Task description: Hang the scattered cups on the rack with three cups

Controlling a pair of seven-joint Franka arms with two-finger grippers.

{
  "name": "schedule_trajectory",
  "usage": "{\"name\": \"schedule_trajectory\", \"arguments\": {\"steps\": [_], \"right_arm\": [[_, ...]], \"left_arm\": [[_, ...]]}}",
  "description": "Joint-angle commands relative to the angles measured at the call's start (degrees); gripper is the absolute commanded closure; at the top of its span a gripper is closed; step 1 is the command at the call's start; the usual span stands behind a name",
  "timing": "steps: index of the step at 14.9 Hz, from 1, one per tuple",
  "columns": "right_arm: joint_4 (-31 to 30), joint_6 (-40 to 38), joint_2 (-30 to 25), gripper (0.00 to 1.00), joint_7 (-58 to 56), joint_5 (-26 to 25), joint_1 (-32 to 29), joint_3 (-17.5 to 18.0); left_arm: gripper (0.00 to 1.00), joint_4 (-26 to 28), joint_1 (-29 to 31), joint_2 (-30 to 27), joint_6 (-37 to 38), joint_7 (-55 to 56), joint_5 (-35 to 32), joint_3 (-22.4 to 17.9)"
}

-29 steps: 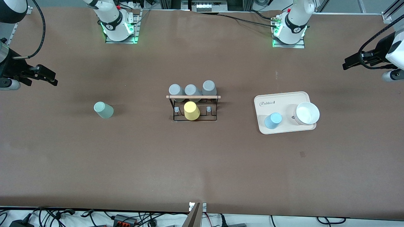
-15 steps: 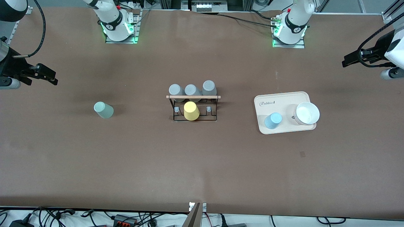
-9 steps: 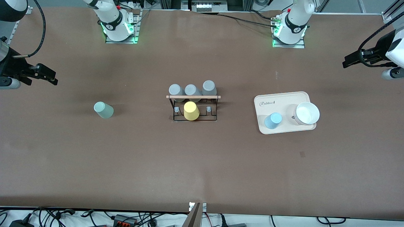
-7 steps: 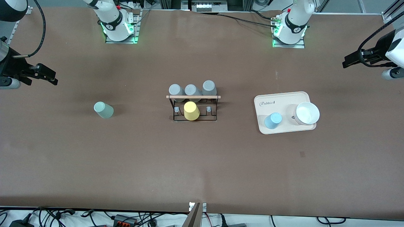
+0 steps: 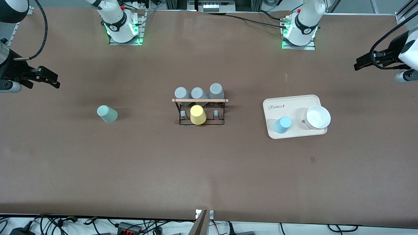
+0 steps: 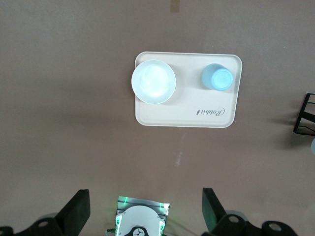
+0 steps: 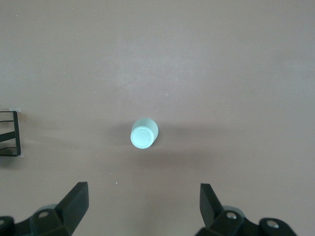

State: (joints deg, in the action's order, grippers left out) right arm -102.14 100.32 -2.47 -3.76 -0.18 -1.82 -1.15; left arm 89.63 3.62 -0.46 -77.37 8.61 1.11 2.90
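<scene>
- I see a wide brown desk [image 5: 209,169], bare along the strip nearest the front camera, with loose cables past that edge.
- The cream tray [image 5: 295,133] lies toward the left arm's end; on it stand the light blue cup [image 5: 282,125], bottom up, and a white bowl [image 5: 317,117] beside it, apart from each other.
- The rack [image 5: 201,111] sits mid-desk, its wooden rod [image 5: 200,100] across the top, with a yellow cup [image 5: 198,114] upturned on a peg in its nearer row.
- Three grey cups [image 5: 198,93] sit in the rack's farther row, side by side.
- The mint green cup [image 5: 106,114] stands alone, bottom up, on the bare desk toward the right arm's end, well apart from the rack.
- The right gripper [image 7: 142,209] hangs high over the mint green cup, fingers [image 7: 74,201] spread wide and holding nothing.
- The left gripper [image 6: 145,211] hangs high over the desk near the tray, fingers [image 6: 210,209] likewise spread and free.
- Both arm bases stand at the farthest edge, green lights on.
</scene>
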Motion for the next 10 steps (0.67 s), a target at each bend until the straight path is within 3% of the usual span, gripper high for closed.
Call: {"name": "schedule_trajectory", "arguments": {"steps": [1,10], "right_arm": [[-0.1,-0.5,-0.2,0.00,-1.1,-0.7,-0.3,0.0],[0.0,-0.6,-0.2,0.00,-0.9,-0.7,-0.1,0.1]], "left_arm": [[0.00,-0.1,0.4,-0.8,0.1,-0.7,0.9,0.3],[0.00,0.0,0.2,-0.8,-1.0,-1.1,0.2,0.4]]}}
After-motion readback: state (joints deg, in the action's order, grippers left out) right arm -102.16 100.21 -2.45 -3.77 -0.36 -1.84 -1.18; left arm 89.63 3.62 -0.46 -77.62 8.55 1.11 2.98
